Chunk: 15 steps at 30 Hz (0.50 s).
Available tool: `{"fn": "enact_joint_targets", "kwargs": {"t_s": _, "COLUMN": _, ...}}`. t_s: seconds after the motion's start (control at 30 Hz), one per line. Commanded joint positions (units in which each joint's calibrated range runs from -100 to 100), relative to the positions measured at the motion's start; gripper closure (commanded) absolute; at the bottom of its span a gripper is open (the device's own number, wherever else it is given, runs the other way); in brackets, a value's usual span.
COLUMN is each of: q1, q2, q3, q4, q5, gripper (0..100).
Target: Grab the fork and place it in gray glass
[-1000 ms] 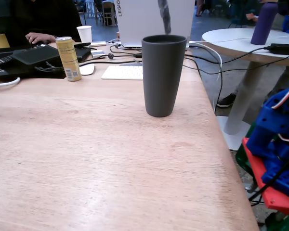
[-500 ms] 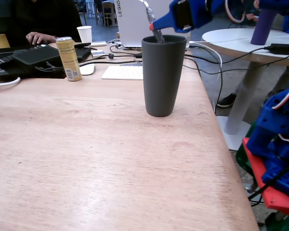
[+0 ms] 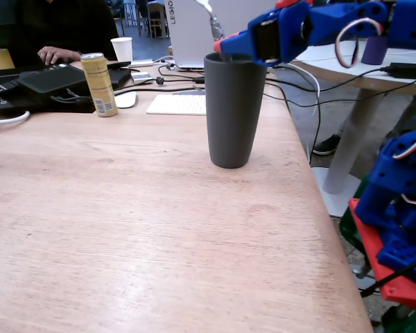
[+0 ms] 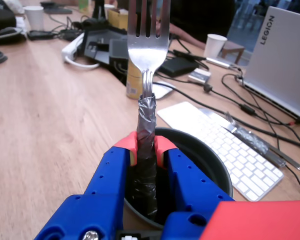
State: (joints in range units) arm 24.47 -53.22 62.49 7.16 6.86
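Note:
My gripper (image 3: 223, 46) (image 4: 146, 146) is shut on the fork's tape-wrapped handle (image 4: 145, 135). In the wrist view the fork (image 4: 147, 47) points away from the camera, tines outermost. In the fixed view the fork (image 3: 214, 26) sticks up and to the left from the red fingertips (image 3: 218, 46). The gray glass (image 3: 232, 111) stands upright on the wooden table, and my gripper hovers just above its rim at the right side. In the wrist view the glass's dark open mouth (image 4: 206, 156) lies directly under the fingers (image 4: 131, 143), with the handle's lower end over the opening.
A yellow can (image 3: 99, 83), a white paper cup (image 3: 123, 48), a white keyboard (image 3: 177, 104) and a laptop (image 3: 191, 31) sit behind the glass among cables. Another taped utensil (image 4: 250, 138) lies by the keyboard. A person's hand (image 3: 55, 54) rests at the far left. The table edge (image 3: 333, 229) runs down the right.

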Motion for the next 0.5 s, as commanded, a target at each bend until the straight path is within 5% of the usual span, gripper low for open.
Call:
{"fn": "enact_joint_targets", "kwargs": {"t_s": 0.0, "q1": 1.25, "q2": -2.10, "q3": -0.90, "q4": -1.09, "q5": 0.15, "gripper": 91}}
{"fn": "enact_joint_targets", "kwargs": {"t_s": 0.1, "q1": 1.42, "q2": -2.10, "q3": -0.62, "q4": -1.09, "q5": 0.10, "gripper": 83}}
{"fn": "enact_joint_targets", "kwargs": {"t_s": 0.47, "q1": 0.06, "q2": -0.90, "q3": -7.89, "q4": 0.14, "q5": -0.39, "gripper": 83}}
